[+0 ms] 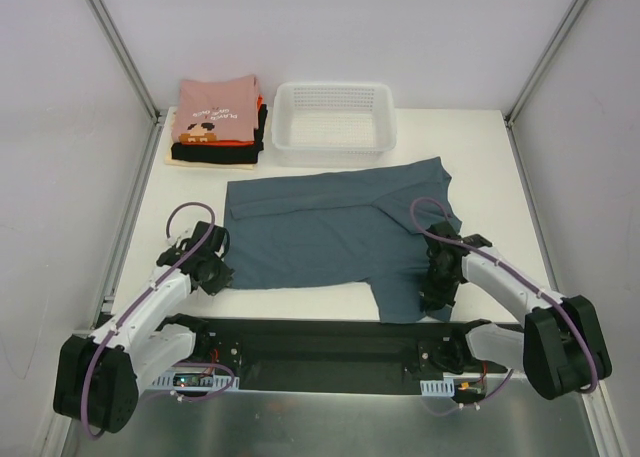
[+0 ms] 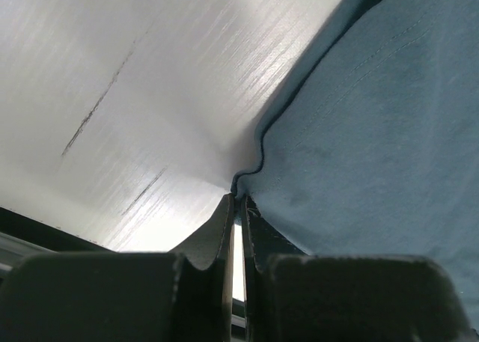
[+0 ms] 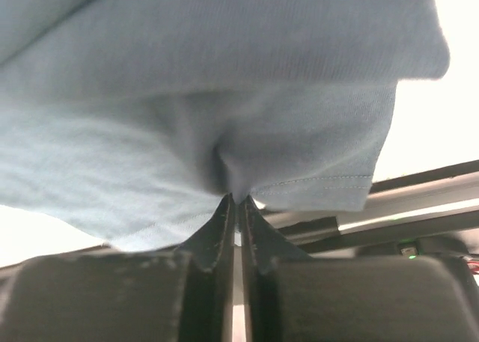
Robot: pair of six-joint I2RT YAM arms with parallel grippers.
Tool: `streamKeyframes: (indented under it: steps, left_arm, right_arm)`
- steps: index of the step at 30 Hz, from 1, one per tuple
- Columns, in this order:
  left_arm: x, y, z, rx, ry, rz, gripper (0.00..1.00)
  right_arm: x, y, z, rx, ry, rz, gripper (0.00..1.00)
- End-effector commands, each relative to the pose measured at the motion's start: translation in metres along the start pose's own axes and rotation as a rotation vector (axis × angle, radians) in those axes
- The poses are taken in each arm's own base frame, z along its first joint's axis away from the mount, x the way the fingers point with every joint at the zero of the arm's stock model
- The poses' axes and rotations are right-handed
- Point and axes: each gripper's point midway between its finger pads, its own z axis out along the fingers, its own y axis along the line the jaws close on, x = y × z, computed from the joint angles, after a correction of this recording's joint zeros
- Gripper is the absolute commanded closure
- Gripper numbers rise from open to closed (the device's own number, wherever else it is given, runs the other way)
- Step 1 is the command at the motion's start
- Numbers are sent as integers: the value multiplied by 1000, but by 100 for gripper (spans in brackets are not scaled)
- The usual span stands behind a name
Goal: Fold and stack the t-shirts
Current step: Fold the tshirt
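Partway: folded stack (image 1: 215, 122) sits far left on the counter (image 1: 490, 167); blue-grey t-shirt (image 1: 330, 232) lies partly folded in the middle, not yet stacked. Left tool (image 1: 215, 275) and right tool (image 1: 436, 299) each pinch its near edge, jaws closed on cloth.

Five tees: one blue-grey tee (image 1: 330, 232) partly folded mid-table (image 1: 480, 157), and four folded in one stack (image 1: 218, 127) at the far left corner: pink tee (image 1: 215, 107), orange-red tee (image 1: 262, 105), black tee (image 1: 215, 152), cream tee (image 1: 205, 163). One basket (image 1: 290, 149) at the far edge.
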Motion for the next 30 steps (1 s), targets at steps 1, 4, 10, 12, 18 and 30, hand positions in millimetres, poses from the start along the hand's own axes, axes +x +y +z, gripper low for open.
streamKeyframes:
  steps: [1, 4, 10, 12, 18, 30]
  left_arm:
    - [6, 11, 3, -13, -3, 3, 100]
    - [9, 12, 2, -4, 8, -10, 100]
    - [-1, 20, -4, -39, -48, -4, 100]
    - [-4, 27, -8, -69, -66, -6, 100]
    - [-2, 20, -17, -2, -66, -22, 100]
    - [-39, -14, -37, 59, -171, -41, 100]
  right_arm:
    - [23, -4, -16, -41, 54, 11, 99]
    - [37, -4, -29, -94, 71, 32, 99]
    - [67, -7, -36, -129, 146, 47, 99]
    - [72, -8, -36, -119, 158, 39, 99]
    - [60, -17, -47, -42, 85, -11, 99]
    - [-28, 19, -84, -56, -226, -78, 99]
